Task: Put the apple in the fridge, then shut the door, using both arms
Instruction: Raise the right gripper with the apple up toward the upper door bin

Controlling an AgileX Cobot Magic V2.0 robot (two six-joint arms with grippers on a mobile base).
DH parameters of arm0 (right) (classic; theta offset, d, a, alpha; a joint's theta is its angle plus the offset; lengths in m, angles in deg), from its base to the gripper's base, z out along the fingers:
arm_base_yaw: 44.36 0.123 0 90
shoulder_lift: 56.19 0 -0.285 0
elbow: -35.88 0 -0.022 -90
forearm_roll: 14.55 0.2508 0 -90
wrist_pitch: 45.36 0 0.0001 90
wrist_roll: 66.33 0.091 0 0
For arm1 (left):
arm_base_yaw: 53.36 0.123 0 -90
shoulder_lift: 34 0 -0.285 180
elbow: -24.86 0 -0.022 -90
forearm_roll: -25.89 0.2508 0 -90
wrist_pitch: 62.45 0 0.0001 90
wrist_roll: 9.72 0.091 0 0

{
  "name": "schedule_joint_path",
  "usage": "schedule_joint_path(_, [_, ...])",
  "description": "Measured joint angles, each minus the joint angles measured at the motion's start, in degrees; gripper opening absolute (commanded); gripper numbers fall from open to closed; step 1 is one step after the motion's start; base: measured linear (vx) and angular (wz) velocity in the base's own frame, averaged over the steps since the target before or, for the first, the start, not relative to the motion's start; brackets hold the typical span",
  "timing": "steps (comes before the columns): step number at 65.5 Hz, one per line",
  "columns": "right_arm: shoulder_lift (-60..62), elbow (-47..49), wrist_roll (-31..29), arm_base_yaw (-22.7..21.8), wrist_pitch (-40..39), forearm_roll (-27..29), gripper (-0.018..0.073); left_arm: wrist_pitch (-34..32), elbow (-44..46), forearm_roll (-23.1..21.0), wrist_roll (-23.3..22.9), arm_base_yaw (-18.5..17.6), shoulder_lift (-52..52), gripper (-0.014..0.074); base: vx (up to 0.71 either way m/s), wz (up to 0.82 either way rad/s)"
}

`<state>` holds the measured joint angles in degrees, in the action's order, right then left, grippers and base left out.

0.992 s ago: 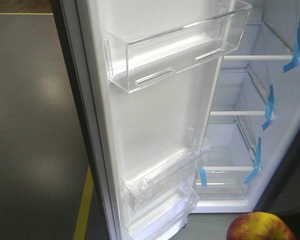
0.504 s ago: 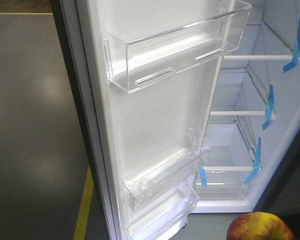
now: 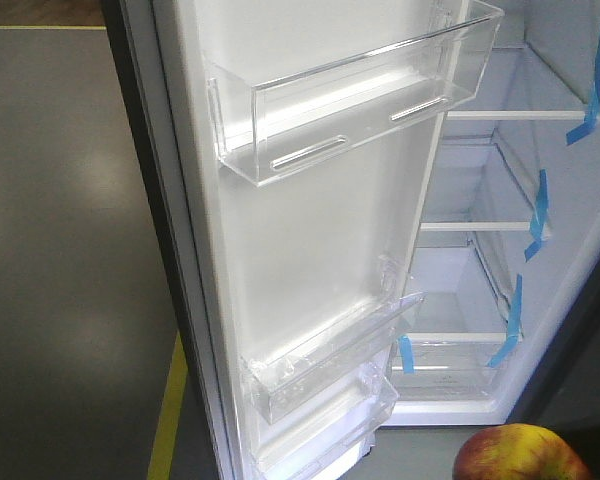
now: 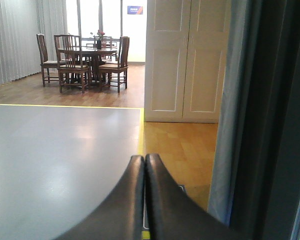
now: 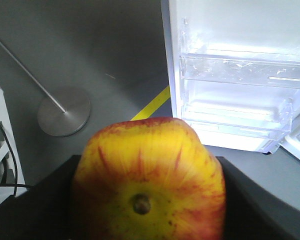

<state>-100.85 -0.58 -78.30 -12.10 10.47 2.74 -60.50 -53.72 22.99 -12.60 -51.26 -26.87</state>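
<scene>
Pinching apple (image 5: 149, 165) in right gripper (image 5: 149, 205) before fridge (image 3: 460, 180), for shelving; holding left gripper (image 4: 144, 167) pressed together, free for door (image 3: 310, 240).

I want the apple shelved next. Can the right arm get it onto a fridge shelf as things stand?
Probably yes: the door stands wide open, and nothing shows between the lower shelf and the apple held in the right pincer.
</scene>
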Motion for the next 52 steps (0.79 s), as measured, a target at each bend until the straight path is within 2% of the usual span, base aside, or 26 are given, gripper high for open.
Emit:
schedule_joint_path(8, [0.0, 0.0, -0.2, 0.0, -0.2, -0.3, 0.0067, 0.0, 0.0, 0.0, 0.0, 0.0, 0.0, -0.0006, 0.00, 0.00])
schedule_joint_path(19, [0.0, 0.0, 0.5, 0.0, -2.2, -3.9, 0.0071, 0.0, 0.0, 0.0, 0.0, 0.0, 0.0, -0.0006, 0.00, 0.00])
schedule_joint_path(24, [-0.6, 0.1, 4.6, 0.0, -3.6, -7.3, 0.0074, 0.0, 0.0, 0.0, 0.0, 0.0, 0.0, -0.0006, 0.00, 0.00])
schedule_joint_path(33, [-4.5, 1.7, 14.7, 0.0, -3.9, -18.1, 0.0082, 0.0, 0.0, 0.0, 0.0, 0.0, 0.0, -0.0006, 0.00, 0.00])
schedule_joint_path(40, [-8.6, 4.4, 20.1, 0.0, -3.9, -25.2, 0.0088, 0.0, 0.0, 0.0, 0.0, 0.0, 0.0, -0.0006, 0.00, 0.00])
schedule_joint_path(52, [-16.9, 11.0, 23.8, -0.2, -4.0, -30.6, 0.0123, 0.0, 0.0, 0.0, 0.0, 0.0, 0.0, -0.0006, 0.00, 0.00])
